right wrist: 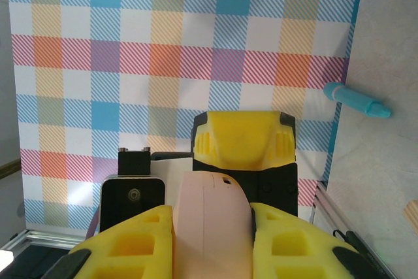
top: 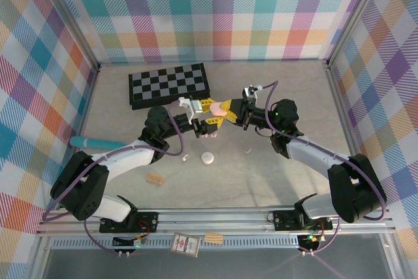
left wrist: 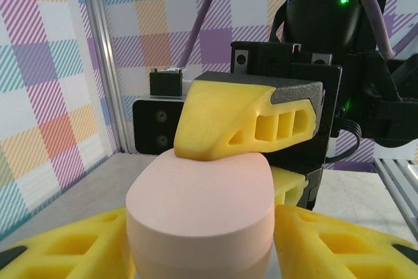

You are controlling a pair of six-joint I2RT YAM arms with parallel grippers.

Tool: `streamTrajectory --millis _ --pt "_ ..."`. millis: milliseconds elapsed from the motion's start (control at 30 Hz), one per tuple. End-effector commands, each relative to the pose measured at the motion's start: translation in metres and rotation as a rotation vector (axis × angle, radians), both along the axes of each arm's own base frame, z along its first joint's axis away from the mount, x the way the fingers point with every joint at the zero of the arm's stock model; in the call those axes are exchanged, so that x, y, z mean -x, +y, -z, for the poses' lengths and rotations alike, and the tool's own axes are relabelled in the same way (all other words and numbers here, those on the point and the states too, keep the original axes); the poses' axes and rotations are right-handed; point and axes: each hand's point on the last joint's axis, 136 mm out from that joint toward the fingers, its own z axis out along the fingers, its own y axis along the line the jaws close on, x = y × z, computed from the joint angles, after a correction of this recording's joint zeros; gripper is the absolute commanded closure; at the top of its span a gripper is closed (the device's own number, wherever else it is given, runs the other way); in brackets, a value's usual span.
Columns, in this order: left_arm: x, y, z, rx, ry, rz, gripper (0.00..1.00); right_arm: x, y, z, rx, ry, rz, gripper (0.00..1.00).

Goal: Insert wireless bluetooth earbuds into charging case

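just in front of the checkerboard, your left end effector is part open around, and right end effector clamped on, the pink charging case, held above the bench. further from the checkerboard toward the arm bases, tiny white earbuds lie loose near a white case.

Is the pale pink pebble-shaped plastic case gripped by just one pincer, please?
Yes, only the right pincer clamps the pale pink pebble-shaped plastic case; the left pincer is part open around the opposite end.
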Motion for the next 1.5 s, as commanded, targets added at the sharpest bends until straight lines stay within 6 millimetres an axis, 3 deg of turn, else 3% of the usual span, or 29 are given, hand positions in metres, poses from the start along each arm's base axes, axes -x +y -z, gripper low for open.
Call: streamTrajectory --millis 0,300,433,700,1067,1167,1300,1467 --pt "0.005 -0.002 -0.025 0.052 -0.064 0.037 0.47 0.002 -0.002 -0.009 -0.008 -0.064 0.001 0.93" --pt "0.007 -0.003 -0.022 0.045 -0.059 0.048 0.51 0.002 -0.002 -0.011 -0.010 -0.067 0.002 0.93" --pt "0.006 -0.004 -0.019 0.039 -0.056 0.048 0.46 0.003 -0.002 -0.016 -0.024 -0.080 0.002 0.93" --pt "0.005 -0.004 -0.018 0.038 -0.055 0.047 0.46 0.003 -0.003 -0.017 -0.024 -0.085 0.003 0.93" --pt "0.006 -0.005 -0.018 0.038 -0.056 0.057 0.64 0.003 -0.003 -0.014 -0.017 -0.082 0.006 0.92" --pt "0.007 -0.005 -0.018 0.036 -0.054 0.058 0.66 0.003 -0.003 -0.012 0.002 -0.088 0.012 0.83" --pt "0.009 -0.004 -0.019 0.028 -0.048 0.060 0.66 0.005 -0.007 -0.008 0.094 -0.145 0.046 0.53" --pt "0.014 0.000 -0.016 -0.002 -0.028 0.074 0.67 0.014 -0.021 -0.006 0.336 -0.337 0.104 0.28"
